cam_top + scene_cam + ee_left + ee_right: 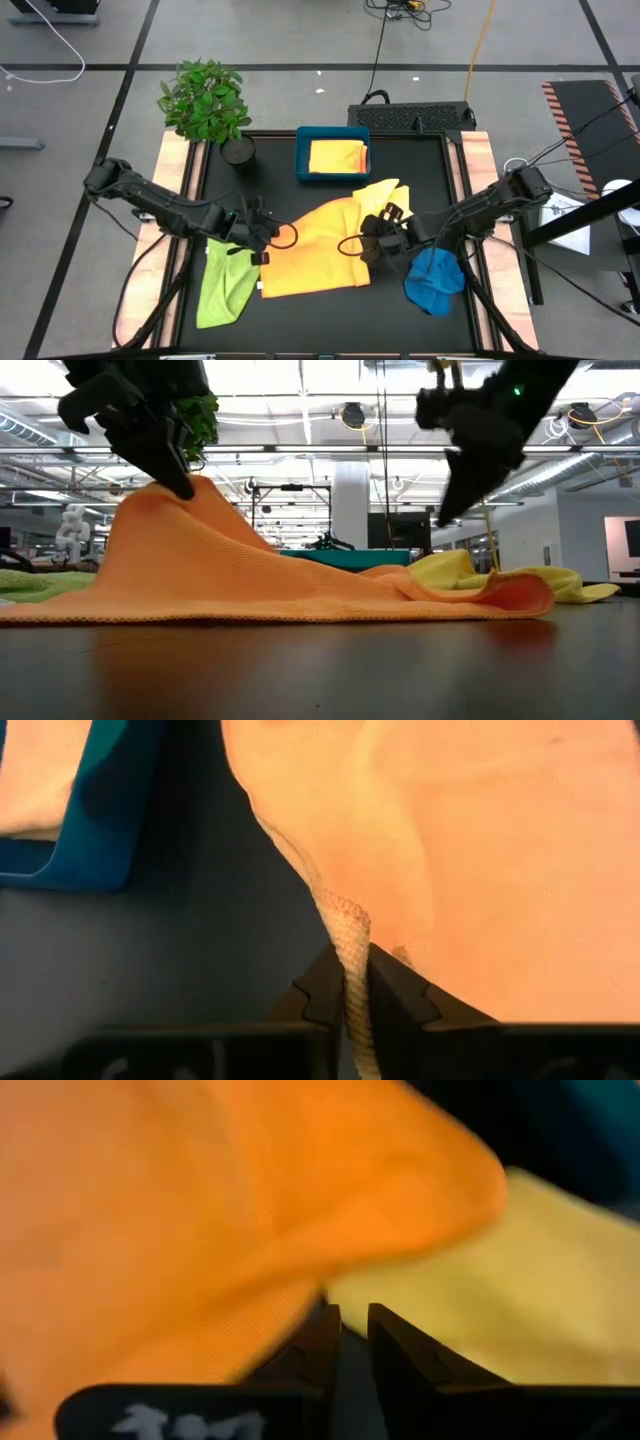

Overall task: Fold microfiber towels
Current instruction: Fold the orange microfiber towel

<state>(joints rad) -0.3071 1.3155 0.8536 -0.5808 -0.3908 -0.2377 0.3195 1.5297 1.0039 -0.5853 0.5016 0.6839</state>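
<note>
Orange towel (310, 250): plain bright orange, fine woven texture, no pattern.
Pale yellow towel (385, 195): soft lemon yellow, plain.
Golden yellow towel (337, 157): warm gold, plain.
Lime green towel (226, 285): plain yellow-green.
Blue towel (435, 280): plain mid blue.
Tray (303, 150): teal-blue.
Table (330, 310): black top, light wood strips along both sides.
Plant (205, 100): green leaves, dark pot.
Left gripper (262, 235) and right gripper (372, 240): black.

Plant (205, 100), tray (332, 152) block far edge; front apparently clear
</note>
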